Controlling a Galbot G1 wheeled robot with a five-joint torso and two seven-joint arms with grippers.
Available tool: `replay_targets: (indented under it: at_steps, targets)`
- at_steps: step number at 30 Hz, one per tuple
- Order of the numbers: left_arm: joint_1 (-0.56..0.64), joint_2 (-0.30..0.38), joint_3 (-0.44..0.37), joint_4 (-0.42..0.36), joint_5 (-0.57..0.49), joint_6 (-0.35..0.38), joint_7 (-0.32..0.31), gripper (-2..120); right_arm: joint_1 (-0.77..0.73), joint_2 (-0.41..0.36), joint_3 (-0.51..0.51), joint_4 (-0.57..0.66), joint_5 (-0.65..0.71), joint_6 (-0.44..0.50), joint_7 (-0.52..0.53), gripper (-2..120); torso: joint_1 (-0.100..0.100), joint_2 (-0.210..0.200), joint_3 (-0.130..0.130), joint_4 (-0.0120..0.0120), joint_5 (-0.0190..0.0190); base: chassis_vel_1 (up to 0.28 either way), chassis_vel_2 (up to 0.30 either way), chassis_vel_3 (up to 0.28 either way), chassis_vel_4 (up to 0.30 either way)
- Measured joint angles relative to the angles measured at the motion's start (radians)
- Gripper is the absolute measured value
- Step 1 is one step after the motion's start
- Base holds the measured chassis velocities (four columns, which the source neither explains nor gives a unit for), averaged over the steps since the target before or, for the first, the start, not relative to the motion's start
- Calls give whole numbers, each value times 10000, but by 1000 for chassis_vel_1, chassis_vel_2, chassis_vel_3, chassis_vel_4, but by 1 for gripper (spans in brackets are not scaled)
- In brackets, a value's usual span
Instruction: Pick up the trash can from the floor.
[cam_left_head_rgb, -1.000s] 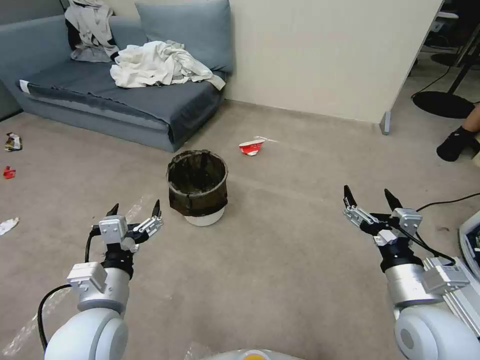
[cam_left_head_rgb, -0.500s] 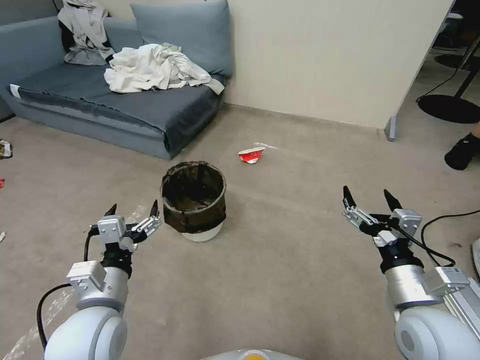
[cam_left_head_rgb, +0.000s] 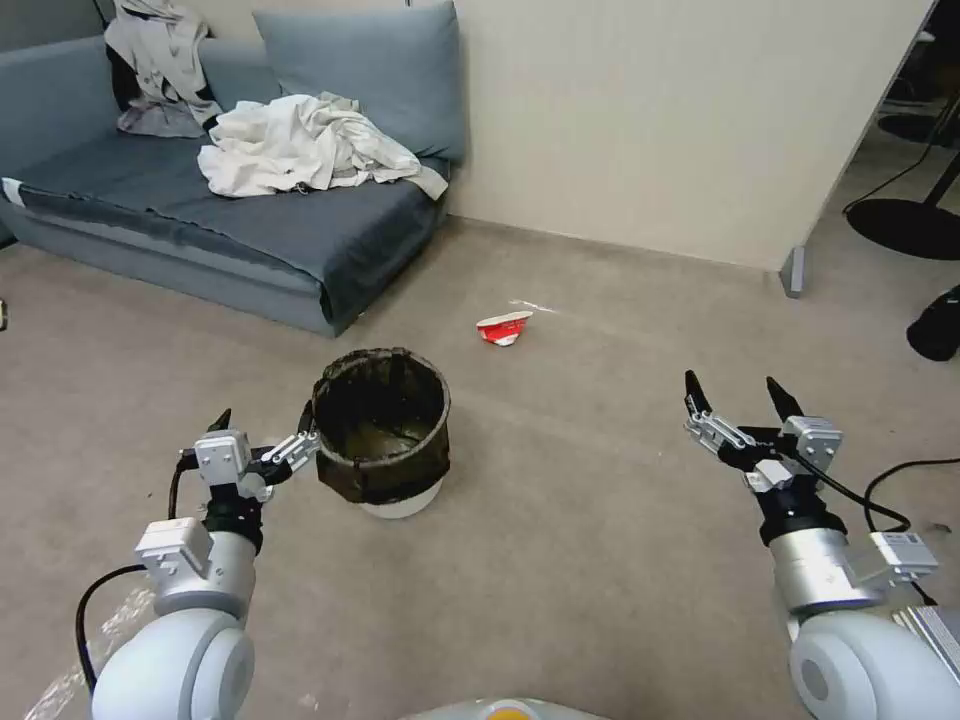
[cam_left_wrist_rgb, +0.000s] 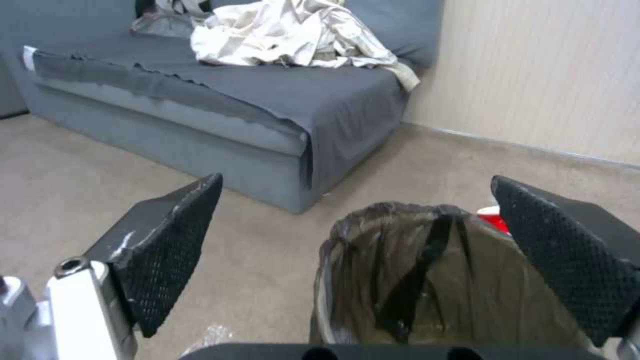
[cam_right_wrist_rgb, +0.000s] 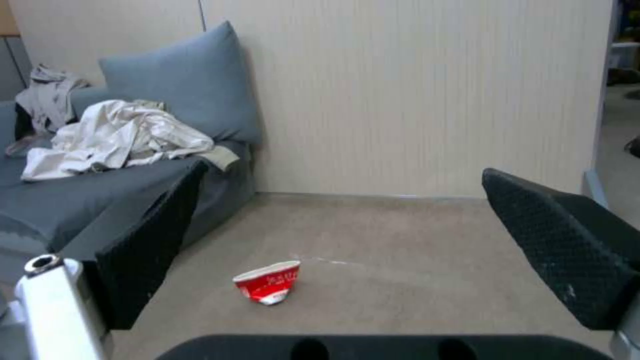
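Rolling closer, robot brought its spread-open left gripper (cam_left_head_rgb: 262, 428) right beside the trash can (cam_left_head_rgb: 382, 430) rim; right gripper (cam_left_head_rgb: 738, 396) hung open, well apart, above floor (cam_left_head_rgb: 560, 560).

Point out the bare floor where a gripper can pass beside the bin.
Bare floor lies open between the trash can and the right gripper. It is tight on the can's other side: the open left gripper sits right against it.
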Motion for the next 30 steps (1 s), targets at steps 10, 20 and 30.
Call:
replay_targets:
  at_steps: [10, 20, 30]
  targets:
    - [-548, 559, 98, 487, -811, 857, -525, 100, 191, -29, -102, -142, 10, 137, -199, 100, 0, 0, 0, 1, 0, -53, 53, 51, -54]
    - [-2387, 1944, 666, 2111, -2909, 3163, -2116, 100, 121, -6, -47, -122, 23, 231, -241, 100, 0, 0, 0, -2, 1, 0, 0, 0, 0]
    - [-3943, 2762, 1694, 3770, -4435, 4195, -2905, 100, -9, 125, 103, -65, 22, 281, -235, 100, 0, 0, 1, -2, 1, 0, 0, 0, 0]
